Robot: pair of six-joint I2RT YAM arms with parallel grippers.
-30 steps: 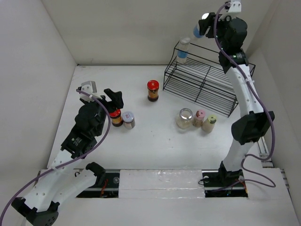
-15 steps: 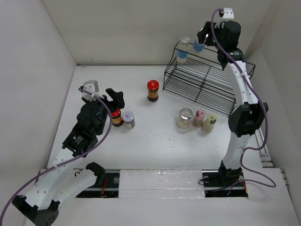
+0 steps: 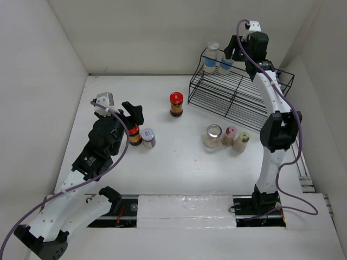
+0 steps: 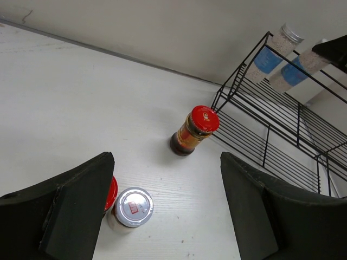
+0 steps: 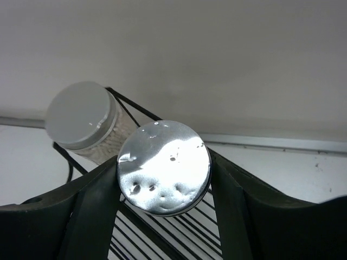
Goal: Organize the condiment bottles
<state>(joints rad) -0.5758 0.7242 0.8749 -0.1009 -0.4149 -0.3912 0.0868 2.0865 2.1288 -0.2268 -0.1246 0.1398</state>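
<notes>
My right gripper [image 3: 228, 53] [image 5: 164, 174] is shut on a silver-lidded clear bottle with a blue label [image 3: 226, 64] [image 5: 164, 167]. It holds the bottle over the top shelf of the black wire rack [image 3: 238, 93], right beside a matching bottle [image 3: 211, 56] [image 5: 81, 116]. My left gripper [image 3: 133, 116] [image 4: 165, 162] is open above a red-lidded amber jar [image 3: 134, 135] [image 4: 110, 194] and a silver-lidded jar [image 3: 148, 137] [image 4: 130, 208]. The red lid is half hidden behind the left finger. Another red-lidded jar [image 3: 176, 104] [image 4: 194, 130] stands alone mid-table.
A wide clear jar [image 3: 213, 135], a pink-capped shaker [image 3: 230, 135] and a yellow-green-capped one [image 3: 242, 142] stand in a row in front of the rack. White walls close in the table at the back and on both sides.
The right arm has carried its bottle down and left until it sits beside the bottle on the rack's top shelf. The left arm has hardly moved.
</notes>
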